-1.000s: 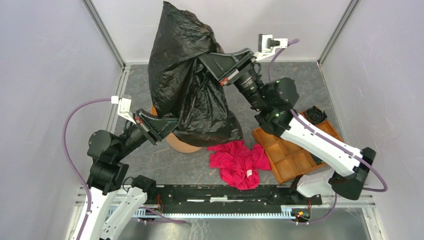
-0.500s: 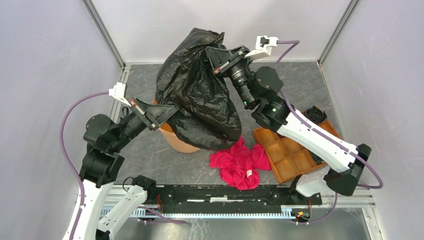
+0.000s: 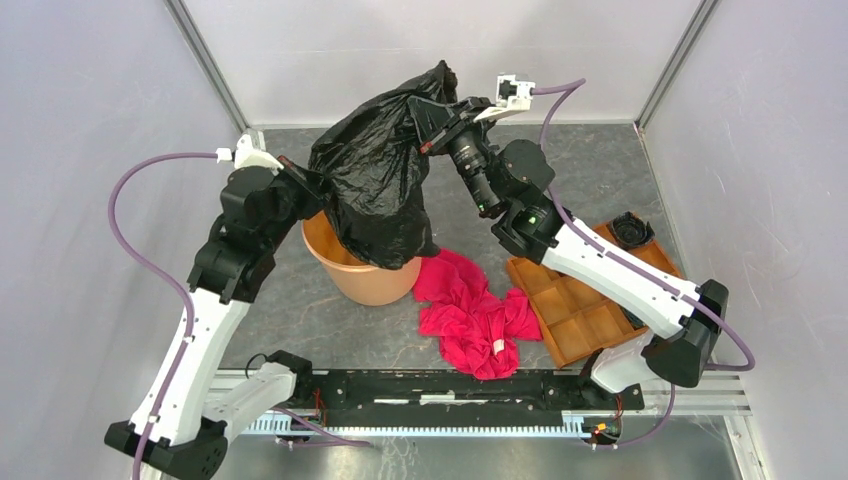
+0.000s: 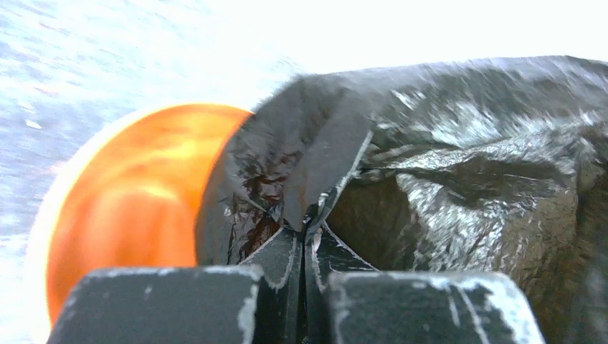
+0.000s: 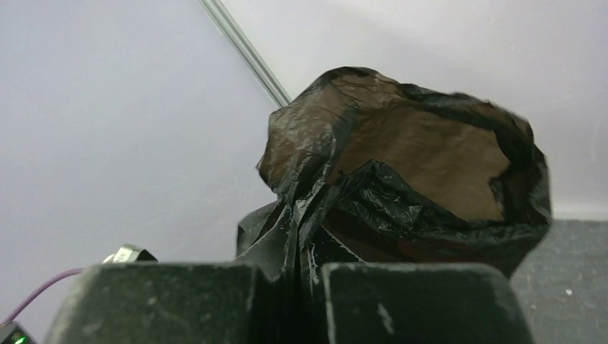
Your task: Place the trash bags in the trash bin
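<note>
Over the round orange-tan plastic bucket, near the middle of the grey table, hangs the thin shiny black plastic bag. You hold it with both arms.

Your left gripper is pinched tight on a fold of the bag, by the bucket's left side. In the left wrist view its two tips press together with black plastic between them. The orange inside of the bucket glows just past them on the left. From above, the bag partly hides this gripper.

Your right gripper is higher up and farther back. It is closed on the bag too, and holds a bunched top edge. In the right wrist view the plastic comes up from between the closed fingers and opens into a crinkly mouth above them.

The low end of the bag drops to the bucket's mouth and covers its far and right rim. You cannot tell how deep it goes in. The rest puffs up above the rim, stretched between your two grippers. The near left part of the rim shows bare orange.

A crumpled red-pink cloth lies on the table, right up against the bucket's right side. Right of the cloth is a flat orange-brown tray with small boxes. A round black thing sits at its far corner.
</note>
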